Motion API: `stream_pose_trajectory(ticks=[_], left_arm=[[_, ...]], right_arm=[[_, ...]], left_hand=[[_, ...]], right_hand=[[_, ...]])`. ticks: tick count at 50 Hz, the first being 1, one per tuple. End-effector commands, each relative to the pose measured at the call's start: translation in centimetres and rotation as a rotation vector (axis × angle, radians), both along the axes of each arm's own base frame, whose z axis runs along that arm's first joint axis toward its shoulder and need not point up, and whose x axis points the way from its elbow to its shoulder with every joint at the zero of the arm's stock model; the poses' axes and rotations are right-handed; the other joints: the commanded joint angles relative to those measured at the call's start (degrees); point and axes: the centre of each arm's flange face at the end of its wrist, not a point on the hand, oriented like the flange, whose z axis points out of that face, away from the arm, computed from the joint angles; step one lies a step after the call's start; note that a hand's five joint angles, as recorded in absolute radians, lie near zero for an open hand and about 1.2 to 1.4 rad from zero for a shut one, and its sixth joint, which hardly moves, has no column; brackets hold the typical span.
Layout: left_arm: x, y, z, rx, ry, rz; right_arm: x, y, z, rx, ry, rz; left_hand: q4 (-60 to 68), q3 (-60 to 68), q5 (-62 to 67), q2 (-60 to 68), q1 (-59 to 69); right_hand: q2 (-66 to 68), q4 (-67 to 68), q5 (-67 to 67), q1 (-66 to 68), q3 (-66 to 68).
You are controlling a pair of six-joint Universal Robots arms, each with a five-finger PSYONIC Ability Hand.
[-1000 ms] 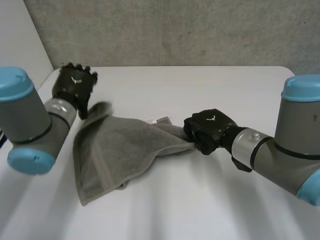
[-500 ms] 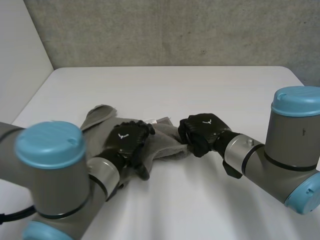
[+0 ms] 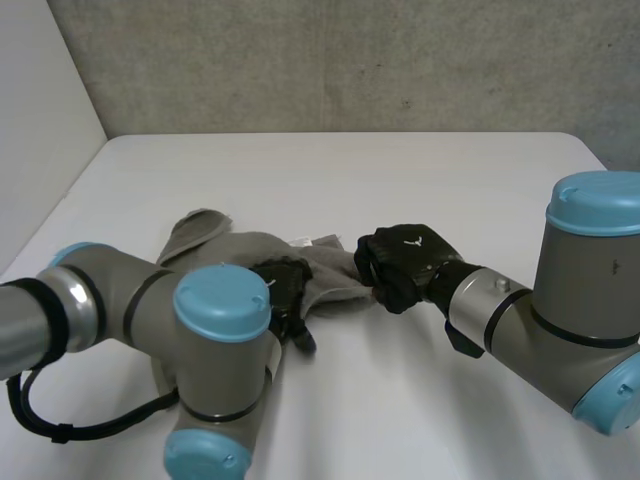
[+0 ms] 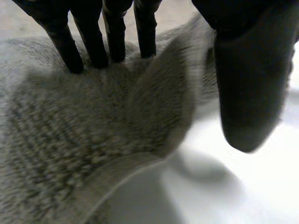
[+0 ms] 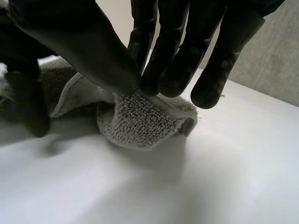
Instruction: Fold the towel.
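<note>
The grey towel (image 3: pixel 225 245) lies rumpled on the white table (image 3: pixel 420 170), the fold barely begun. The right hand (image 5: pixel 168 51) pinches a bunched corner, perhaps an edge, between thumb and fingers. The left hand (image 4: pixel 93 37) rests straight fingers on the thick terry near its hem, grasping nothing. Next it needs its own pinch to spread the cloth.

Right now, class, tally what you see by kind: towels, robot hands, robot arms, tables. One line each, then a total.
towel: 1
hands: 2, left hand and right hand
arms: 2, left arm and right arm
table: 1
Total: 6
</note>
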Motion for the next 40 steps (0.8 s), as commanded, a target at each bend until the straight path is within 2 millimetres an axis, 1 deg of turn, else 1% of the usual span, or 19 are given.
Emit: stream_pose_trajectory(ticks=[1, 6, 10, 12, 13, 15, 18, 20, 21, 23, 24, 25, 28, 30, 34, 36, 37, 39, 40], left_arm=[[-0.3, -1.2, -0.8, -0.034, -0.008, 0.057], [-0.1, -1.9, 0.4, -0.05, 0.005, 0.075], [0.8, -2.2, 3.5, -0.088, 0.038, 0.093], [2.2, -2.8, 6.7, -0.142, 0.042, 0.111], [2.2, -2.8, 6.7, -0.142, 0.042, 0.111], [3.2, -3.2, 10.8, -0.244, 0.044, 0.109], [3.4, -3.2, 12.9, -0.302, 0.042, 0.082], [2.9, -2.7, 17.3, -0.434, 0.05, -0.012], [2.9, -2.7, 17.4, -0.435, 0.05, -0.013], [2.5, -1.9, 22.2, -0.577, 0.081, -0.089], [2.5, -1.9, 22.2, -0.577, 0.081, -0.09], [2.6, -1.5, 24.3, -0.629, 0.099, -0.107], [3.0, -1.2, 27.2, -0.678, 0.115, -0.112], [3.3, -1.3, 28.0, -0.676, 0.107, -0.105], [4.8, -2.5, 27.6, -0.614, 0.052, -0.069], [6.4, -3.8, 25.1, -0.501, -0.024, -0.049], [6.5, -3.8, 25.1, -0.5, -0.024, -0.049], [7.5, -4.5, 21.2, -0.374, -0.085, -0.074], [7.5, -4.5, 21.2, -0.373, -0.085, -0.074]], right_arm=[[-0.1, 0.1, 0.9, -0.008, -0.021, -0.008], [-0.5, -0.4, 1.8, -0.036, -0.028, -0.016], [-0.5, -0.3, 2.8, -0.061, -0.038, -0.012], [-0.5, -0.2, 4.5, -0.103, -0.061, -0.008], [-0.5, -0.2, 4.5, -0.103, -0.061, -0.007], [-0.4, -0.3, 7.2, -0.169, -0.101, -0.012], [-0.4, -0.3, 8.6, -0.202, -0.121, -0.012], [-0.3, -0.4, 11.9, -0.291, -0.167, -0.012], [-0.3, -0.4, 11.9, -0.292, -0.168, -0.012], [-0.4, -0.8, 16.5, -0.404, -0.227, -0.028], [-0.4, -0.8, 16.5, -0.404, -0.227, -0.028], [-0.5, -0.8, 18.8, -0.45, -0.265, -0.033], [-0.6, -0.7, 22.2, -0.515, -0.325, -0.049], [-0.6, -0.6, 22.8, -0.524, -0.333, -0.049], [-0.2, -0.2, 21.2, -0.461, -0.292, -0.026], [0.0, -0.4, 17.3, -0.349, -0.217, -0.017], [0.0, -0.4, 17.3, -0.349, -0.217, -0.017], [0.2, -0.4, 12.6, -0.256, -0.117, 0.007], [0.2, -0.4, 12.6, -0.256, -0.116, 0.007]], left_hand=[[11.6, 11.4, 10.8, 11.3, 11.5], [37.1, 36.9, 36.3, 36.8, 37.0], [41.9, 41.7, 41.1, 41.5, 41.7], [44.7, 44.6, 43.9, 44.4, 44.6], [44.7, 44.6, 43.9, 44.4, 44.6], [44.9, 44.7, 44.1, 44.6, 44.8], [44.7, 44.6, 43.9, 44.4, 44.6], [44.7, 44.6, 43.9, 44.4, 44.6], [44.7, 44.6, 43.9, 44.4, 44.6], [44.7, 44.6, 43.9, 44.4, 44.6], [44.7, 44.6, 43.9, 44.4, 44.6], [44.7, 44.6, 43.9, 44.4, 44.6], [44.7, 44.6, 43.9, 44.4, 44.6], [44.7, 44.6, 43.9, 44.4, 44.6], [44.6, 44.4, 43.8, 44.2, 44.4], [44.2, 44.1, 43.4, 43.9, 44.1], [44.2, 44.1, 43.4, 43.9, 44.1], [44.1, 43.9, 43.3, 43.7, 43.9], [44.1, 43.9, 43.3, 43.7, 43.9]], right_hand=[[5.4, 3.7, 3.4, 4.7, 3.9], [5.4, 3.7, 3.4, 4.7, 3.9], [5.4, 3.7, 3.4, 4.7, 3.9], [5.4, 3.7, 3.4, 4.7, 3.9], [5.4, 3.7, 3.4, 4.7, 3.9], [5.4, 3.7, 3.4, 4.7, 3.9], [5.4, 3.7, 3.4, 4.7, 3.9], [5.4, 3.7, 3.4, 4.7, 3.9], [5.4, 3.7, 3.4, 4.7, 3.9], [5.4, 3.7, 3.4, 4.7, 3.9], [5.4, 3.7, 3.4, 4.7, 3.9], [5.4, 3.7, 3.4, 4.7, 3.9], [5.4, 3.7, 3.4, 4.7, 3.9], [5.4, 3.7, 3.4, 4.7, 3.9], [5.4, 3.7, 3.4, 4.7, 3.9], [5.4, 3.7, 3.4, 4.7, 3.9], [5.4, 3.7, 3.4, 4.7, 3.9], [5.4, 3.7, 3.4, 4.7, 3.9], [5.4, 3.7, 3.4, 4.7, 3.9]])
